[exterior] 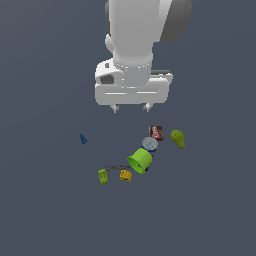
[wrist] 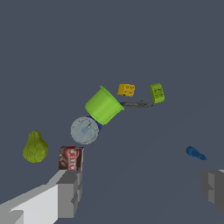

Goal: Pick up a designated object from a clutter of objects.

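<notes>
The designated object, a dark-blue can with a silvery-grey flat top, stands upright in the clutter, touching the tipped bright green cup. Behind the can sits a red-white box. My gripper hangs open above the floor, well above the clutter and apart from all of it. In the wrist view one finger shows just beside the red-white box and the other finger sits at the frame's edge.
An olive-green lump lies at the exterior view's right of the box. A yellow block and a lime block sit nearer the front, by a thin grey rod. A tiny blue piece lies apart at the exterior view's left.
</notes>
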